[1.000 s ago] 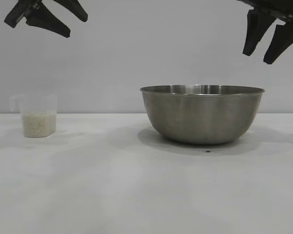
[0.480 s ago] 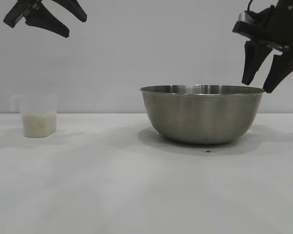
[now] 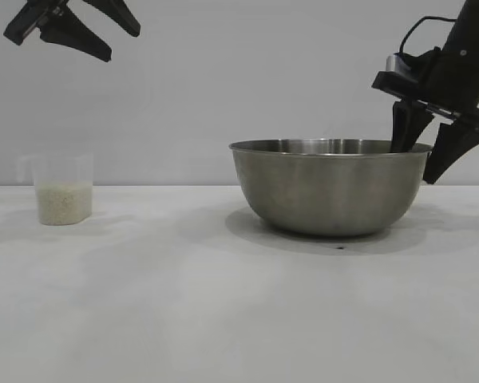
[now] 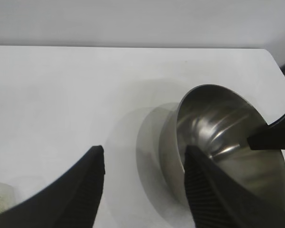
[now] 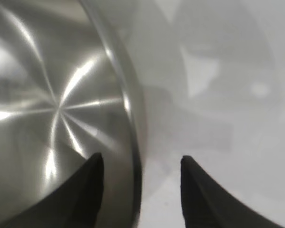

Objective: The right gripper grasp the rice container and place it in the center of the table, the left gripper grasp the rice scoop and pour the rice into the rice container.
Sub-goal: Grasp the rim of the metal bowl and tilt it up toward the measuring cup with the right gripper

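Observation:
The rice container (image 3: 330,191), a large steel bowl, stands right of the table's middle. My right gripper (image 3: 415,163) is open and straddles its right rim: one finger is inside the bowl, the other outside, neither closed on it. In the right wrist view the rim (image 5: 128,109) runs between the fingers of the right gripper (image 5: 141,157). The rice scoop (image 3: 61,188), a translucent cup holding rice (image 3: 62,203), stands at the far left. My left gripper (image 3: 121,45) hangs open high above it, empty. In the left wrist view the left gripper (image 4: 144,149) looks down on the rice container (image 4: 223,142).
The white table (image 3: 223,303) is bare between the scoop and the bowl and in front of both. A small dark speck (image 3: 339,247) lies just in front of the bowl. A plain wall stands behind.
My right gripper has come down from above the bowl's right side until its fingers straddle the rim. The left gripper, the bowl and the scoop have stayed put.

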